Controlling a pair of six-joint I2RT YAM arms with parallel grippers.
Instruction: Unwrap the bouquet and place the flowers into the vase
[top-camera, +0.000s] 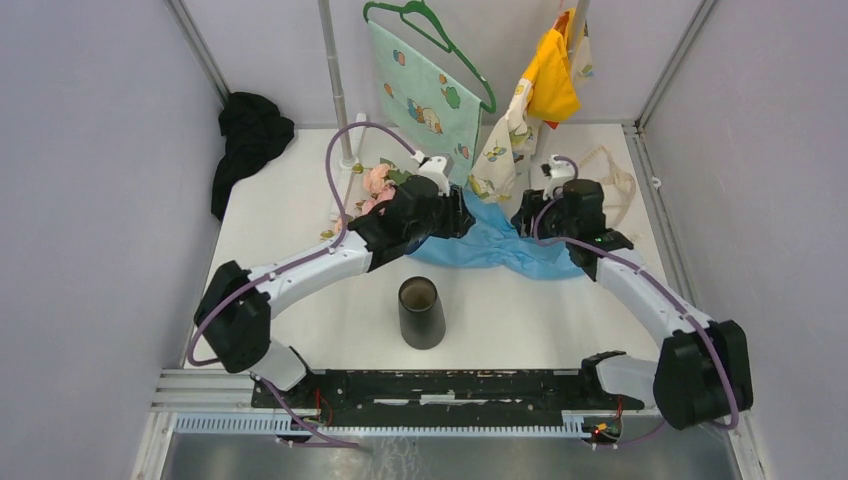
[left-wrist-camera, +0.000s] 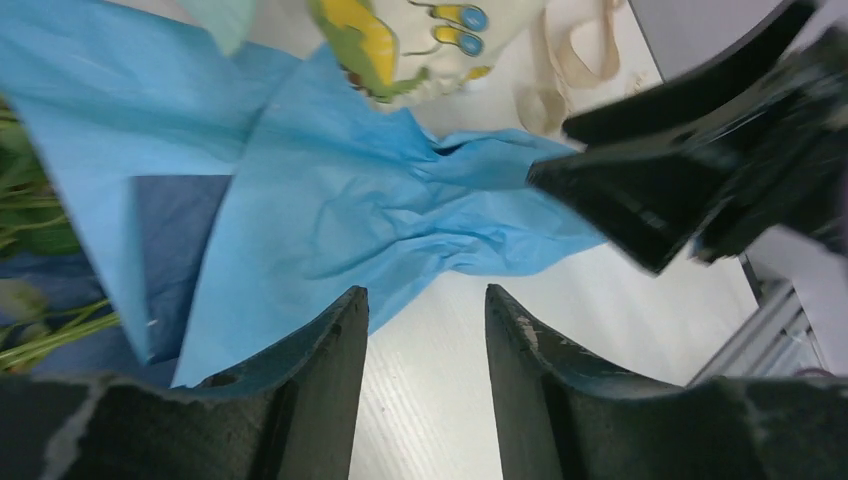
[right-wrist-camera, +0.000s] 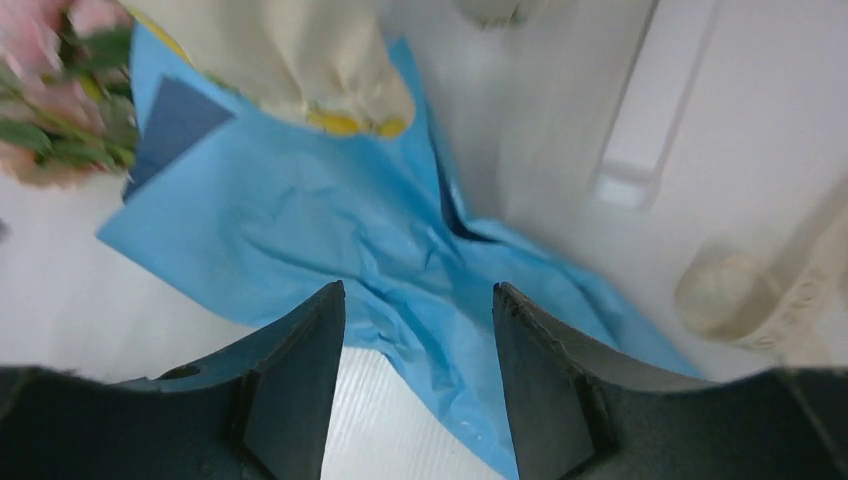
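The vase (top-camera: 421, 312), a small black cylinder, stands upright on the white table (top-camera: 560, 320); every place here is given from it. Straight beyond the vase, light-blue paper (top-camera: 495, 248) lies opened out and crumpled. A dark-blue sheet (left-wrist-camera: 170, 230) shows at its edge nearest the flowers. The flowers (top-camera: 377, 184), pink roses on thin green stems, lie beyond the vase and to its left. Their stems run under the left arm, so you cannot see exactly how they lie.

Your left hand (left-wrist-camera: 425, 292) hovers beyond the vase, between the flowers and the paper's middle. Its fingers are parted with bare table between them, gripping nothing. Your right hand (right-wrist-camera: 418, 292) hovers beyond the vase and to its right. Its fingers are also parted, with paper below them but not pinched.

The wrapping looks undone, so the step in hand is probably gathering the flowers. To do it well, carry the left hand further left of the vase and aim for the stems, not the heads. Close around the whole bunch and keep the dark-blue sheet out of the grip, since it lies against the stems. The right hand could pin the paper as you lift. Lower the stems end-first into the mouth without dragging on the rim; the vase looks light enough to tip
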